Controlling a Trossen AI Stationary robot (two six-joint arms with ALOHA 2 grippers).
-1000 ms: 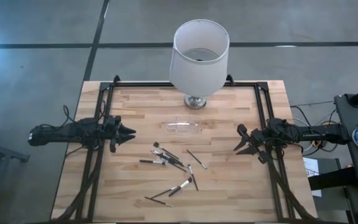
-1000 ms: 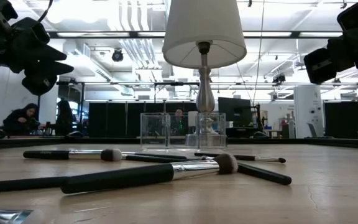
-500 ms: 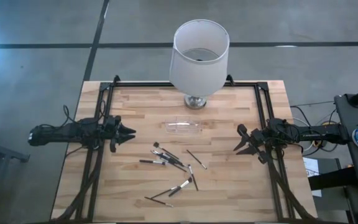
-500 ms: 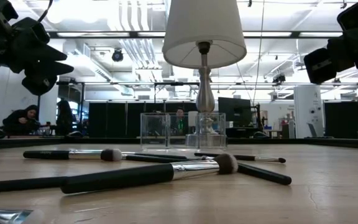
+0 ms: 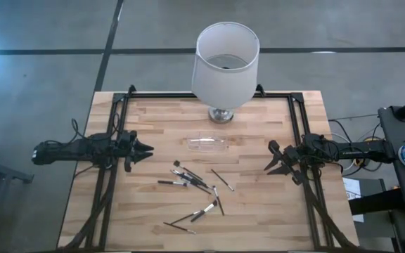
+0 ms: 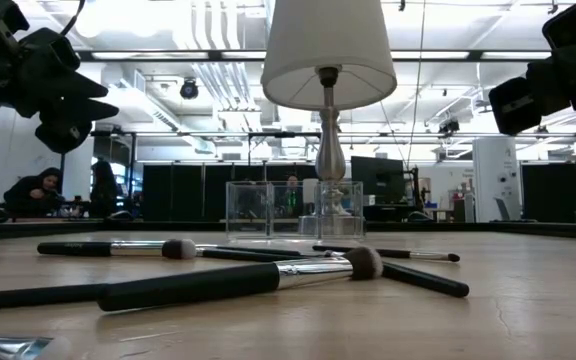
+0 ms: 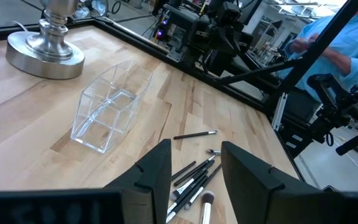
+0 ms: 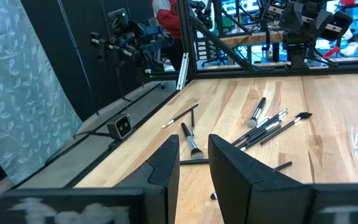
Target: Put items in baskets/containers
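Several thin dark brushes lie flat and scattered on the wooden table's near middle, a few crossing each other; they also show in the low view and both wrist views. The clear plastic holder stands on the wood beyond them, in front of the lamp. My left gripper hovers open above the table's left part, pointing toward the middle. My right gripper hovers open over the right part, facing it. Neither touches anything.
A lamp with a large white shade stands on a metal base at the far middle, just behind the holder. Black frame rails run along the table's left and right edges. Bare wood lies between each gripper and the brushes. People show in the room beyond.
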